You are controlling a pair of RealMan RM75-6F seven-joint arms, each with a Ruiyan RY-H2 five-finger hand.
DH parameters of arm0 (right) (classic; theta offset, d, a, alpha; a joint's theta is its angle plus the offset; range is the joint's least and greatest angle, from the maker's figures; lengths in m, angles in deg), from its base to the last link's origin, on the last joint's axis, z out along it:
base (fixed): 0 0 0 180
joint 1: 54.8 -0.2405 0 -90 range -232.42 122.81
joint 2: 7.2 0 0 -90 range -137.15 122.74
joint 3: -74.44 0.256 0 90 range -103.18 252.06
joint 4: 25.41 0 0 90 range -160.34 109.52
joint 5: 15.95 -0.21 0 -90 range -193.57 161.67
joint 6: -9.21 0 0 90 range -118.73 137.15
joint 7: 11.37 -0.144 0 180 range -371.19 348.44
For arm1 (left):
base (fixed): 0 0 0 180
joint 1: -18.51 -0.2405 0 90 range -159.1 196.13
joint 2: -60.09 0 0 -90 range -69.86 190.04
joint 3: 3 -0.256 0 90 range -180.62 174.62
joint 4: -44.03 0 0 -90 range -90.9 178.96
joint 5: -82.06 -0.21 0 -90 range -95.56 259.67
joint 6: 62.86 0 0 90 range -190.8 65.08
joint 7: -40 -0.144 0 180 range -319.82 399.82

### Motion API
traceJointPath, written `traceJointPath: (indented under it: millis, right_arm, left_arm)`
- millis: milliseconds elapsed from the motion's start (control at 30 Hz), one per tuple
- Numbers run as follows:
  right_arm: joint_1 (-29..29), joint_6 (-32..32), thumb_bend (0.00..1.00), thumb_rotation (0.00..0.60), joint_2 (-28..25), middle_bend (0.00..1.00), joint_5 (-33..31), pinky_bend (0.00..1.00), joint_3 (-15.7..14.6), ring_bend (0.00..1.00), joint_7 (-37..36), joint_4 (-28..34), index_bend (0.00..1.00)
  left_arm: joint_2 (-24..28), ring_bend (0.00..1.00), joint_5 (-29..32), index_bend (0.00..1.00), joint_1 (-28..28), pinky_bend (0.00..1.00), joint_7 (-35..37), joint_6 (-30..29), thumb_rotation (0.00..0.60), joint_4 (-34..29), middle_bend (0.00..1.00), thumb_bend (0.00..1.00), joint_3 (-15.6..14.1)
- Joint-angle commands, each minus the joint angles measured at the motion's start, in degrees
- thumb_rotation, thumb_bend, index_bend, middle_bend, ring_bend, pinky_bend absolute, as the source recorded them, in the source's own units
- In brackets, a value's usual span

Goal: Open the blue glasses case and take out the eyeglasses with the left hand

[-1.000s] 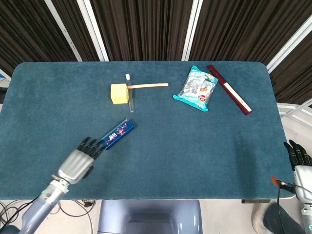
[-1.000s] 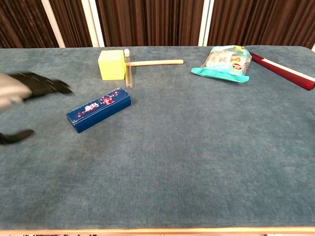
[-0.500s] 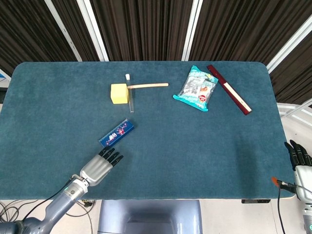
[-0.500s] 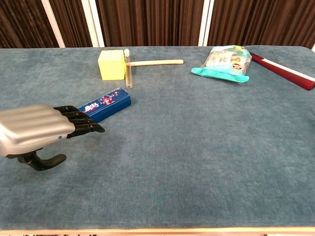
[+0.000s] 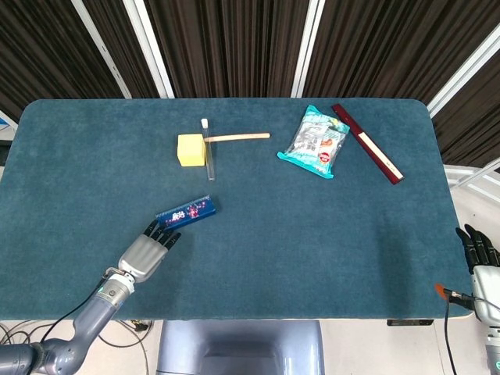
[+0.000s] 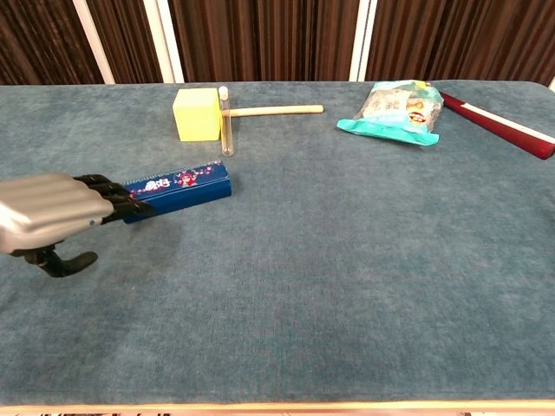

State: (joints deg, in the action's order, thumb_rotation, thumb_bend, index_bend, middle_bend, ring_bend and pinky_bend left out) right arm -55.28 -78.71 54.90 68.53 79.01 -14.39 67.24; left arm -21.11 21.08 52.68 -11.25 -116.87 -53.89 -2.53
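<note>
The blue glasses case [image 5: 187, 211] [image 6: 178, 188] lies closed on the teal table, left of centre, its long side running nearly left to right. My left hand [image 5: 146, 250] [image 6: 54, 215] is at the case's near-left end, fingers stretched out and fingertips [image 5: 167, 231] touching that end; it holds nothing. The thumb [image 6: 68, 263] hangs below, apart from the fingers. My right hand [image 5: 478, 254] hangs off the table's right edge with fingers extended, away from everything. No eyeglasses are visible.
A yellow cube [image 5: 191, 149], a clear tube [image 5: 208, 148] and a wooden stick [image 5: 237, 137] lie behind the case. A teal snack bag [image 5: 316, 141] and a dark red strip [image 5: 367, 143] sit at the back right.
The left hand swung from beside the case to its near-left end, and the case has turned from diagonal to nearly level. The right hand has not moved.
</note>
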Motion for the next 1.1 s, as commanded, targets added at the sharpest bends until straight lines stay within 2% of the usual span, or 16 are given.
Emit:
traceJointPath:
  millis: [33, 400, 500, 633, 767, 900, 1100]
  right_arm:
    - [0.0, 0.0, 0.16, 0.6, 0.0, 0.0, 0.0, 0.19, 0.0, 0.0, 0.1, 0.1, 0.0]
    - [0.1, -0.1, 0.16, 0.6, 0.0, 0.0, 0.0, 0.19, 0.0, 0.0, 0.3, 0.3, 0.0]
    - [0.1, -0.1, 0.16, 0.6, 0.0, 0.0, -0.1, 0.19, 0.0, 0.0, 0.3, 0.4, 0.0]
    - [0.1, 0.0, 0.16, 0.6, 0.0, 0.0, -0.2, 0.19, 0.0, 0.0, 0.1, 0.4, 0.0]
    - [0.0, 0.2, 0.16, 0.6, 0.0, 0.0, -0.1, 0.19, 0.0, 0.0, 0.1, 0.5, 0.0]
    - [0.0, 0.2, 0.16, 0.6, -0.1, 0.0, 0.0, 0.19, 0.0, 0.0, 0.0, 0.6, 0.0]
    - [-0.1, 0.7, 0.16, 0.6, -0.1, 0.0, -0.5, 0.19, 0.1, 0.0, -0.2, 0.8, 0.0]
  left_arm:
    - [0.9, 0.0, -0.2, 0.0, -0.2, 0.02, 1.3, -0.8, 0.6, 0.5, 0.11, 0.49, -0.4]
    - [4.1, 0.0, -0.8, 0.0, -1.0, 0.02, 6.0, -2.3, 0.6, 1.3, 0.11, 0.49, -1.5]
    - [5.0, 0.0, -1.4, 0.0, -1.2, 0.03, 7.5, -2.5, 0.6, 0.4, 0.11, 0.4, -1.7]
    - [6.4, 0.0, -6.6, 0.0, -2.8, 0.09, 13.8, -5.5, 0.6, -2.2, 0.15, 0.27, -1.5]
    - [5.8, 0.0, -10.9, 0.0, -4.8, 0.09, 19.6, -10.8, 0.6, -2.6, 0.18, 0.26, -0.1]
    - [3.4, 0.0, -8.9, 0.0, -5.2, 0.1, 19.6, -13.3, 0.6, -1.9, 0.19, 0.26, 2.4]
    - [-1.3, 0.0, 2.8, 0.0, -2.9, 0.1, 12.7, -12.5, 0.6, -2.3, 0.19, 0.26, 6.7]
